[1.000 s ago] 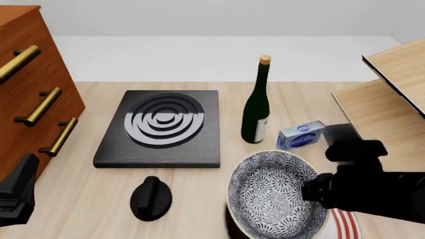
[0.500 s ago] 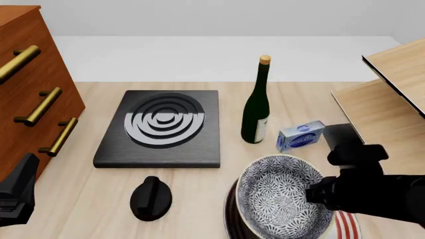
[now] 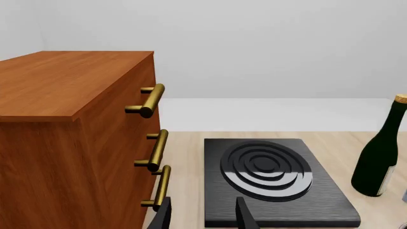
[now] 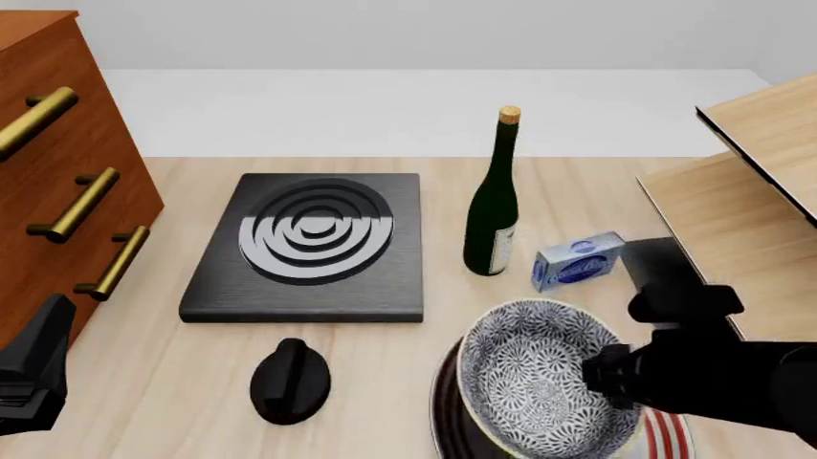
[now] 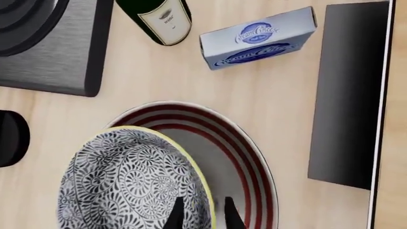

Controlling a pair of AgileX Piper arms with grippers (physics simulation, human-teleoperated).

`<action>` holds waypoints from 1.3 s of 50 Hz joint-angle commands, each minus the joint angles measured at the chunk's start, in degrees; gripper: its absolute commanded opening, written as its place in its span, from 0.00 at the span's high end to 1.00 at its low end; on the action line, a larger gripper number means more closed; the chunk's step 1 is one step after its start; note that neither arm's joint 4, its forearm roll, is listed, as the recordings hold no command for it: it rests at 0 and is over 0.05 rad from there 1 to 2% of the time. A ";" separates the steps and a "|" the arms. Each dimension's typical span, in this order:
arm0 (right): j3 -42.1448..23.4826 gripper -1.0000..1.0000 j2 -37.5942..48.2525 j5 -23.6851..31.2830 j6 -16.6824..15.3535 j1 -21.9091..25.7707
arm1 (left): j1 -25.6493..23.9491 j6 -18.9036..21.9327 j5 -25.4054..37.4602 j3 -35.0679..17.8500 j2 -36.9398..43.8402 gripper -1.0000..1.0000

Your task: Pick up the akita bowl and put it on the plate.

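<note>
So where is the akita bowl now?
Front view, near right: the akita bowl is held in the right claw over the plate, nearer than the cream cheese box.

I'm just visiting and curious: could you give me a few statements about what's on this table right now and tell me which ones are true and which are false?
1. The right gripper grips the akita bowl by its rim. True.
2. The bowl is over the stove slab. False: it is over the plate.
3. The wine bottle lies on its side. False: it stands upright.
4. The left gripper holds nothing. True.
5. A small blue box sits near the bottle. True.
</note>
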 commanded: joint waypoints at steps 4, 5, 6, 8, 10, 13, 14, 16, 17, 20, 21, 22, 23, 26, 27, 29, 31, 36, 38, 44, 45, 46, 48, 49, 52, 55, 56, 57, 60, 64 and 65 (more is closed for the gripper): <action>-1.72 0.00 -0.43 2.61 -3.58 -0.44 | 0.00 -0.01 0.00 0.00 -0.01 0.00; -1.51 0.00 -0.62 2.68 -3.43 -0.13 | -0.01 0.01 0.00 0.00 -0.01 0.00; -1.36 0.00 -0.76 2.64 -3.15 0.04 | 0.00 0.02 0.00 0.00 -0.01 0.00; -1.73 0.00 -1.14 3.10 -3.19 -0.06 | 0.00 -0.02 0.00 0.00 0.01 0.00; -2.33 0.00 -1.22 3.34 -3.59 -0.50 | 0.01 0.00 0.00 0.00 0.00 0.00; -2.85 0.00 -1.65 3.83 -3.60 -0.65 | 0.00 -0.01 0.00 0.00 -0.02 0.00; -3.26 0.00 -1.87 4.28 -3.93 -0.87 | 0.00 -0.01 0.00 0.00 0.00 0.00; -3.74 0.00 -2.26 4.90 -4.09 -1.05 | 0.00 -0.02 0.00 0.00 0.00 0.00; -3.89 0.00 -2.47 5.21 -4.25 -1.07 | 0.00 -0.01 0.00 0.00 0.00 0.00; -4.54 0.00 -3.25 6.35 -4.61 -1.27 | 0.01 -0.01 0.00 0.00 0.01 0.00; -4.71 0.00 -3.47 6.64 -4.65 -1.35 | 0.00 -0.01 0.00 0.00 0.01 0.00; -4.85 0.00 -3.66 6.95 -4.80 -1.43 | -0.01 0.01 0.00 0.00 0.01 0.00; -5.00 0.00 -3.96 7.41 -4.99 -1.46 | 0.01 -0.01 0.00 0.00 0.01 0.00; -5.86 0.00 -4.56 8.31 -5.64 -1.90 | 0.00 0.00 0.00 0.00 0.00 0.00; -6.03 0.00 -4.90 8.73 -5.69 -1.76 | 0.00 0.00 0.00 0.00 0.00 0.00; -6.76 0.00 -5.68 9.70 -6.04 -1.69 | 0.00 0.02 0.00 0.00 -0.02 0.00; -7.11 0.00 -6.34 10.46 -6.20 -1.41 | 0.00 0.01 0.00 0.00 -0.01 0.00; -8.20 0.00 -7.89 11.87 -6.84 -1.54 | 0.00 0.01 0.00 0.00 -0.02 0.00; -8.66 0.00 -8.72 12.60 -7.18 -1.89 | 0.01 -0.01 0.00 0.00 -0.01 0.00; -9.40 0.00 -12.16 14.72 -6.88 -2.37 | 0.01 0.00 0.00 0.00 -0.01 0.00; -9.40 0.00 -12.87 15.23 -6.95 -2.33 | 0.00 0.00 0.00 0.00 -0.01 0.00; -9.43 0.00 -13.07 15.33 -7.06 -2.36 | 0.00 -0.01 0.00 0.00 -0.01 0.00; -9.54 0.00 -14.28 15.96 -7.26 -2.41 | -0.01 0.00 0.00 0.00 0.00 0.00; -9.52 0.00 -14.77 16.23 -7.19 -2.37 | -0.01 0.01 0.00 0.00 -0.01 0.00; -9.91 0.00 -16.24 17.00 -7.59 -2.41 | 0.00 0.01 0.00 0.00 -0.01 0.00; -9.74 0.00 -17.70 17.51 -7.66 -2.17 | 0.00 0.01 0.00 0.00 0.00 0.00; -9.73 0.00 -18.07 17.68 -7.70 -2.16 | 0.00 -0.01 0.00 0.00 0.01 0.00; -9.88 0.00 -18.52 17.95 -8.12 -2.52 | 0.01 0.01 0.00 0.00 -0.02 0.00; -10.74 0.00 -20.45 18.86 -9.26 -3.66 | 0.00 0.00 0.00 0.00 -0.03 0.00; -10.31 0.00 -22.49 19.88 -10.27 -3.92 | 0.00 0.01 0.00 0.00 -0.02 0.00; -10.04 0.00 -22.92 19.98 -10.04 -3.69 | 0.00 0.00 0.00 0.00 -0.01 0.00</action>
